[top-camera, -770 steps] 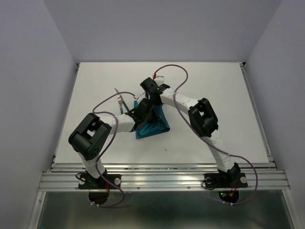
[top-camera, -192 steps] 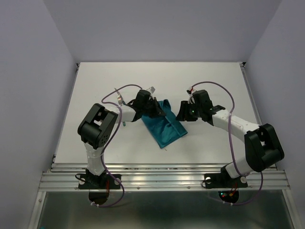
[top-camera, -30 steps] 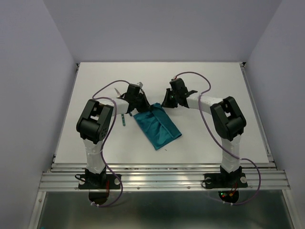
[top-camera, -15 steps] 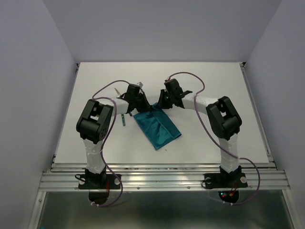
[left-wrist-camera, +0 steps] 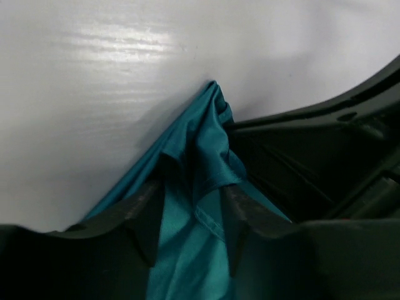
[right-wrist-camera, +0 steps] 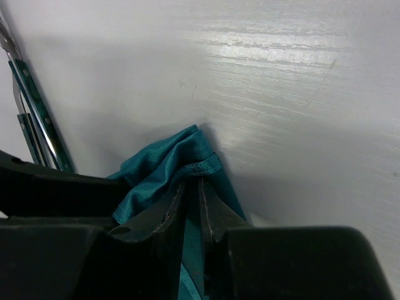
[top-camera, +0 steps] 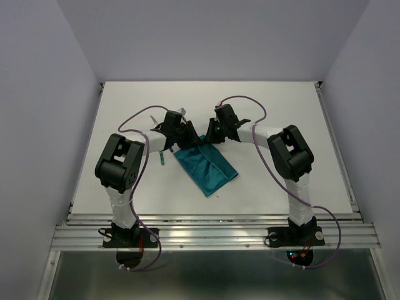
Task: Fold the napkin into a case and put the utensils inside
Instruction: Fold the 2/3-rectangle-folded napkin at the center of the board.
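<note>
Top external view shows you the napkin (top-camera: 206, 170) folded into a narrow pouch lying on the desk (top-camera: 281, 112). It sits about midway between the near and far edges and a little toward the left edge, with its length slanting from far-left to near-right. The left arm (top-camera: 119, 165) and right arm (top-camera: 289, 153) both reach in to the pouch's far end and meet there, close together. The utensils (top-camera: 161, 154) lie on the desk just beside the napkin on its left-edge side, apart from the cloth. In the right wrist view they appear as thin teal handles with silver strips, perhaps two pieces, though the edge of the picture cuts them off. In the left wrist view, your left fingers (left-wrist-camera: 145, 215) stand partly apart. A bunched ridge of the napkin's corner rises between them, and neither pad presses on it. The right arm's dark body fills the right side of that picture. In the right wrist view, your right fingers (right-wrist-camera: 156, 219) are drawn narrow and pinch the hemmed edge of the napkin, whose corner puckers up just ahead of the tips.
</note>
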Motion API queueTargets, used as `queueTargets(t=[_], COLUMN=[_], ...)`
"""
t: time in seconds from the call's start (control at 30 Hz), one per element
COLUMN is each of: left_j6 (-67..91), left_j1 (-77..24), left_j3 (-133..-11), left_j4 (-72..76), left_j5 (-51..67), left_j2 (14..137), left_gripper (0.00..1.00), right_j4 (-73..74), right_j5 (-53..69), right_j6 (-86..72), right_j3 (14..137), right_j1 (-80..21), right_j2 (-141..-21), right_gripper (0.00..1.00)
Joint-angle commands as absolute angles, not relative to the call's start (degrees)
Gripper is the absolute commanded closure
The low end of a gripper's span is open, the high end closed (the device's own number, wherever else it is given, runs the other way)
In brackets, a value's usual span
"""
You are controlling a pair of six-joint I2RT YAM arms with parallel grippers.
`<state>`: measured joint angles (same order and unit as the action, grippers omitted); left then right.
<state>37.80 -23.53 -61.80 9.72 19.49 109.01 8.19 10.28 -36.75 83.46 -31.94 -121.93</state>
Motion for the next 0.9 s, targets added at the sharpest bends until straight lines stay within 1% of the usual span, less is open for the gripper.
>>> queueTargets(t=[0.0,0.07,0.13,0.23,0.3,0.37,0.47,0.67,0.73,0.87], left_j6=[36.8,37.2,38.0,39.0,39.5,39.4,38.8,37.1,37.1,37.4], left_j1=[-23.5,-23.5,-23.5,-23.5,-23.5,-23.5,-23.5,-23.6,-23.6,-23.6], left_j3=[-60.3,-60.0,-59.7,-59.5,-59.3,-60.0,-61.4,-63.5,-64.2,-65.1], left_j4=[8.4,9.3,10.5,11.9,13.0,13.0,12.1,9.9,9.8,10.0], left_j5=[18.7,18.6,18.7,18.7,19.1,19.2,18.5,16.3,16.4,15.8], left_j2=[103.0,102.3,102.0,102.0,102.3,103.4,105.2,107.3,108.3,109.2], left_gripper=[0.44,0.39,0.39,0.45,0.45,0.4,0.37,0.31,0.32,0.39], right_j4=[7.6,7.7,7.7,7.6,7.7,7.7,7.7,7.8,7.7,7.8], right_j5=[9.3,9.5,9.5,9.5,9.6,9.8,9.9,10.0,10.3,10.3], right_j6=[-36.6,-36.6,-36.6,-36.6,-36.6,-36.6,-36.7,-36.7,-36.7,-36.7], right_j3=[84.2,84.3,84.4,84.5,84.5,84.6,84.6,84.6,84.6,84.6], right_j1=[-32.3,-32.3,-32.3,-32.3,-32.3,-32.3,-32.3,-32.3,-32.3,-32.3], right_j2=[-123.2,-123.0,-123.0,-122.7,-122.6,-122.7,-122.4,-122.1,-122.0,-122.0], right_gripper=[0.81,0.81,0.81,0.8,0.8,0.8,0.8,0.8,0.8,0.8])
